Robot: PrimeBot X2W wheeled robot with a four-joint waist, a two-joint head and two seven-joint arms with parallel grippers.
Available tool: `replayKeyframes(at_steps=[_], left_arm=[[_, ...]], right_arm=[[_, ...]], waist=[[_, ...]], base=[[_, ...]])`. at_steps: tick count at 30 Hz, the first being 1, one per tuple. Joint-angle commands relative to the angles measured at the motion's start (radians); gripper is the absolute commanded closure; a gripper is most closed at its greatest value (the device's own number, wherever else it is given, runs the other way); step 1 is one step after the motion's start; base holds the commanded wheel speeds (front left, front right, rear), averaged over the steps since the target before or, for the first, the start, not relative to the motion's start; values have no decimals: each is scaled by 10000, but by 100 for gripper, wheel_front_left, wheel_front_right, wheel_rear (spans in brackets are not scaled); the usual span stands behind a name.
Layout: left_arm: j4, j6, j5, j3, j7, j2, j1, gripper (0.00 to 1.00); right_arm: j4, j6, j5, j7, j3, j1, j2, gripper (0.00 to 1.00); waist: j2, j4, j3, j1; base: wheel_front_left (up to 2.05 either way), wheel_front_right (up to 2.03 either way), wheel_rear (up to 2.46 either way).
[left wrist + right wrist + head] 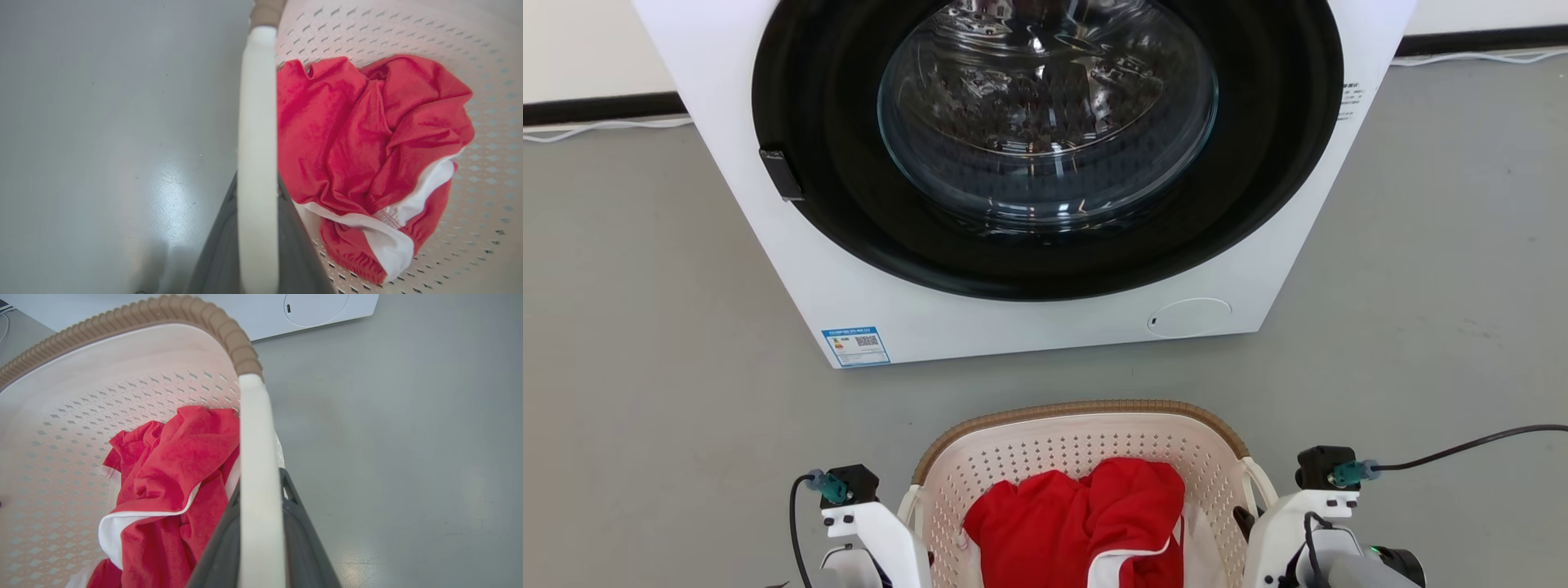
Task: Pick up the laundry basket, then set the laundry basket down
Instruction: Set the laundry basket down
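Mouth upward, the laundry basket [1078, 445] sits before the washing machine [1029, 327] over grey floor [645, 327], with a red-and-white garment [1078, 514] inside and white handles [257, 102] to left and right. Its near end is cut off, so its long axis cannot be told. The left gripper [257, 181] and right gripper [261, 484] flank it, each pinching its side's handle between both dark fingers.

— Where is the left tool [257, 181]?
— Low, with its two dark fingers [220, 253] pressed against either side of a white side handle [257, 102] of the laundry basket [367, 36].
— And the right tool [261, 477]?
— Same pose, its fingers [306, 547] clamped on the opposite handle [259, 437].
— And the wrists?
— In the head view the pale left wrist [866, 523] and right wrist [1298, 523] sit low on either side, each topped by a black block with a cable.
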Motion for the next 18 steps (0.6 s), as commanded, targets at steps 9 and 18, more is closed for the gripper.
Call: replayKeyframes(at_steps=[9,18], left_arm=[[-100,-73,-131,66,-360,349,-579,100],[-198,-73,-129,12,-811,421,-951,100]], right_arm=[[-107,69,302,-360,442,-384,-90,100],[-44,69,441,-764,581,-766,-102,100]], waist=[[-1,-13,624,0],[-1,38,1571,0]], base=[[0,0,0],[0,0,0]])
